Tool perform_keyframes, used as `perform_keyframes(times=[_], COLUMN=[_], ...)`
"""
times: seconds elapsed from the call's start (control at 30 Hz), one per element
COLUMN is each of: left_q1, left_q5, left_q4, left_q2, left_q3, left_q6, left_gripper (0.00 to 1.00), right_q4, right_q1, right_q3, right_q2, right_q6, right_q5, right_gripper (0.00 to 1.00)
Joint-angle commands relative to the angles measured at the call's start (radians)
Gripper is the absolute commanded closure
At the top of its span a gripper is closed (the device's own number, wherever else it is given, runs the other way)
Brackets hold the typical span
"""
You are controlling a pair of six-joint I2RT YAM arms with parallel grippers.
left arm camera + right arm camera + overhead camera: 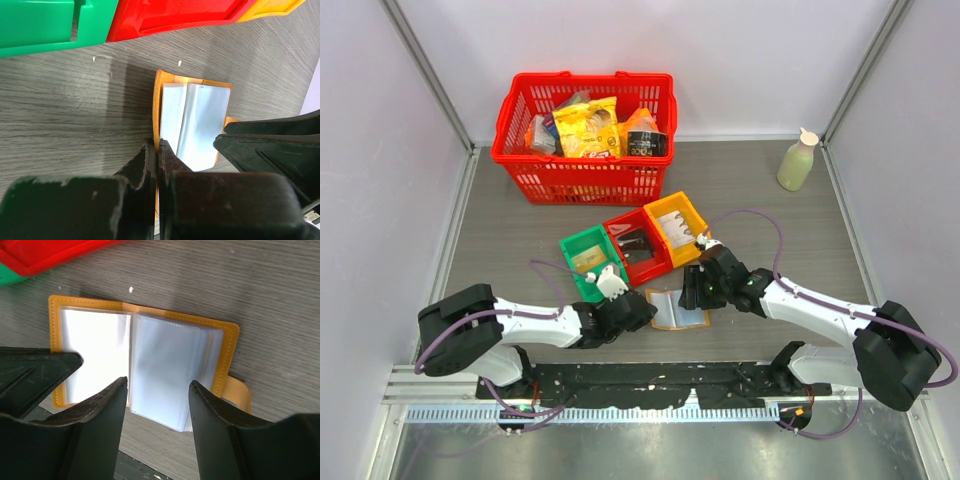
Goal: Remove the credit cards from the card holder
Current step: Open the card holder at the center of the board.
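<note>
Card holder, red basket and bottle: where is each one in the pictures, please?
card holder [165, 365]: right wrist view, on the clear sleeves.
red basket [582, 180]: top view, on its front wall.
bottle [797, 165]: top view, on its pale green body.

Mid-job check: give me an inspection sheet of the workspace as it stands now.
Surface: grey wood-grain table, a few white specks.
Job's things: card holder lies open and flat, clear sleeves up; contents unclear.
Clutter: red basket of packets, green bin, red bin, yellow bin, pale bottle.
Pincers: left pincer shut on card holder's edge; right pincer open, straddling sleeves.
Cables: purple cables arc beside both pincers.
Surroundings: pale walls, grey posts.
</note>
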Motion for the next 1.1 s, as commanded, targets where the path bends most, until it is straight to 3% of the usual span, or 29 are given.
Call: perform_keyframes(times=[0.0,0.47,0.67,0.83,1.07], left_q1=[-0.002,-0.002,-0.002,0.0,-0.002], left_q5=[-0.029,-0.023,-0.022,-0.026,-0.025], left_q4=[0.02,0.025,0.027,0.022,0.025], left_q2=[0.004,0.011,0.017,0.011,0.016], left_q3=[-0.007,0.0,0.002,0.002,-0.003], left_q6=[-0.008,-0.005,-0.003,-0.005,-0.008], left_gripper=[1.0,1.0,1.0,1.0,1.0], right_q4=[-0.027,0.051,0.039,-0.027,-0.012], right_q1=[0.005,0.003,0.003,0.003,0.003], right_q3=[0.013,0.002,0.002,0.019,0.014], right_q2=[-0.014,0.026,0.021,0.023,0.024], right_q6=[0.006,0.02,0.021,0.018,0.02], right_q5=[0.052,-0.05,-0.033,0.087,0.07], right_gripper=[0.43,0.47,0.47,0.47,0.47])
